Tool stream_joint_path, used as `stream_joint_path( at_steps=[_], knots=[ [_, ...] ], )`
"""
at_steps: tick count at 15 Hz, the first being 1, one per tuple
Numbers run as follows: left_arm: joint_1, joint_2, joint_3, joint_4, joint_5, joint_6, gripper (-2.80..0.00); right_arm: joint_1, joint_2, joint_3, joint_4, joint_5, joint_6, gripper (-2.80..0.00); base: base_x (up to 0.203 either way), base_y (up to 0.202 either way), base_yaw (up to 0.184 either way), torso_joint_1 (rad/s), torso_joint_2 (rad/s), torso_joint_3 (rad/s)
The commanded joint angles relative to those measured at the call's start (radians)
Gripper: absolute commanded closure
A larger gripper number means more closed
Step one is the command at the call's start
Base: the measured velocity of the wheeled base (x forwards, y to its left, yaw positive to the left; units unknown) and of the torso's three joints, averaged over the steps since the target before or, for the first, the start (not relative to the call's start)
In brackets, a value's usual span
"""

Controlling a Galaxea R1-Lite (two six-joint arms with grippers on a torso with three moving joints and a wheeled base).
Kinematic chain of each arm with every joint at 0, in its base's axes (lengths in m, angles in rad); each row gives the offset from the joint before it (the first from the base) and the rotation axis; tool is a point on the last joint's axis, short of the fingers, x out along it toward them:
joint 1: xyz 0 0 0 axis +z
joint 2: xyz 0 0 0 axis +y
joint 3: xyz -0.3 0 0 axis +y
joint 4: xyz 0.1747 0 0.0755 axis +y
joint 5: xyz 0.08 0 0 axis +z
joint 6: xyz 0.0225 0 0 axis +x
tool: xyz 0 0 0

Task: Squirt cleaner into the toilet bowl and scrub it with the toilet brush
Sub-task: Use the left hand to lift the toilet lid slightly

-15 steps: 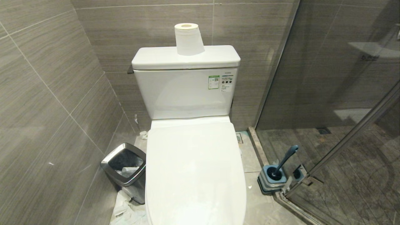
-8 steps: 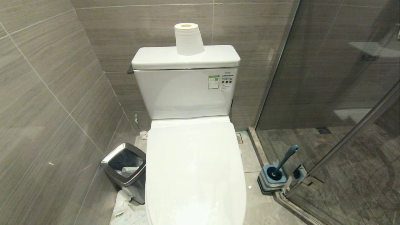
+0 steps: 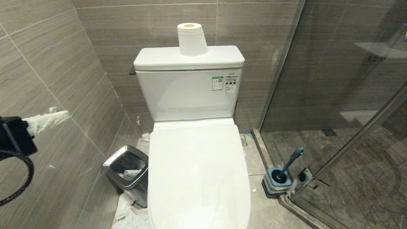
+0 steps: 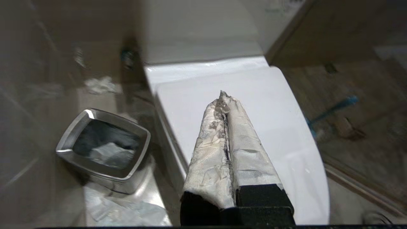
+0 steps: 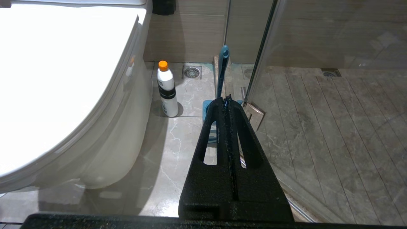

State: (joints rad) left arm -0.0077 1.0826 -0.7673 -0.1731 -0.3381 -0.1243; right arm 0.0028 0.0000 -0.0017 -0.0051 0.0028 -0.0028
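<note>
The toilet's white lid (image 3: pixel 197 171) is down, so the inside of the toilet bowl is hidden; its outer wall (image 5: pixel 111 143) shows in the right wrist view. My left gripper (image 3: pixel 65 114) (image 4: pixel 222 95), its fingers wrapped in white tape, is shut and empty, raised left of the toilet and pointing over the lid. The cleaner bottle (image 5: pixel 167 90), white with an orange cap, stands on the floor beside the bowl. The toilet brush (image 3: pixel 290 163) (image 5: pixel 222 68) stands in its blue-grey holder (image 3: pixel 276 183). My right gripper (image 5: pixel 226 98), black, is shut and empty, low beside the toilet.
A steel-rimmed bin (image 3: pixel 127 170) (image 4: pixel 103 149) sits left of the toilet, with crumpled paper (image 3: pixel 125 211) on the floor by it. A paper roll (image 3: pixel 191 39) stands on the tank (image 3: pixel 190 92). A glass shower door (image 3: pixel 343 95) closes off the right, and a tiled wall (image 3: pixel 47 79) the left.
My left arm has risen into the head view at the left edge, where it was not seen before. Toilet, bin and brush have not moved.
</note>
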Motion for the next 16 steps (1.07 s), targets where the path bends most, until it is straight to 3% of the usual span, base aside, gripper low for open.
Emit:
stream_joint_path(
  at_steps=[1,3,6,8,9,11,16],
  knots=[
    [0.008,0.202,-0.036,-0.002,-0.135,-0.006,0.00,0.000,0.002,0.000,-0.001,0.000,0.000,0.00,0.000,0.000,0.000,0.000,0.00,0.000],
    [0.027,0.319,-0.050,-0.026,-0.262,-0.012,0.00,0.000,0.002,0.000,-0.001,-0.001,0.000,0.00,0.000,0.000,0.000,0.000,0.00,0.000],
    [0.109,0.561,-0.101,-0.149,-0.463,-0.054,0.00,0.000,0.002,0.000,0.000,0.000,0.000,0.00,0.000,0.000,0.000,0.000,0.00,0.000],
    [0.188,0.715,-0.194,-0.214,-0.634,-0.158,0.00,0.000,0.002,0.000,-0.001,0.000,0.000,0.00,0.000,0.000,0.000,0.000,0.00,0.000],
    [0.226,0.774,-0.241,-0.240,-0.704,-0.251,0.00,0.000,0.002,0.000,-0.001,0.000,0.000,0.00,0.000,0.000,0.000,0.000,0.00,0.000],
    [0.275,0.868,-0.265,-0.294,-0.755,-0.314,0.00,0.000,0.002,0.000,-0.001,0.000,0.000,0.00,0.000,0.000,0.000,0.000,0.00,0.000],
    [0.301,1.019,-0.279,-0.413,-0.773,-0.330,0.00,0.000,0.002,0.000,-0.001,0.000,0.000,0.00,0.000,0.000,0.000,0.000,0.00,0.000]
  ],
)
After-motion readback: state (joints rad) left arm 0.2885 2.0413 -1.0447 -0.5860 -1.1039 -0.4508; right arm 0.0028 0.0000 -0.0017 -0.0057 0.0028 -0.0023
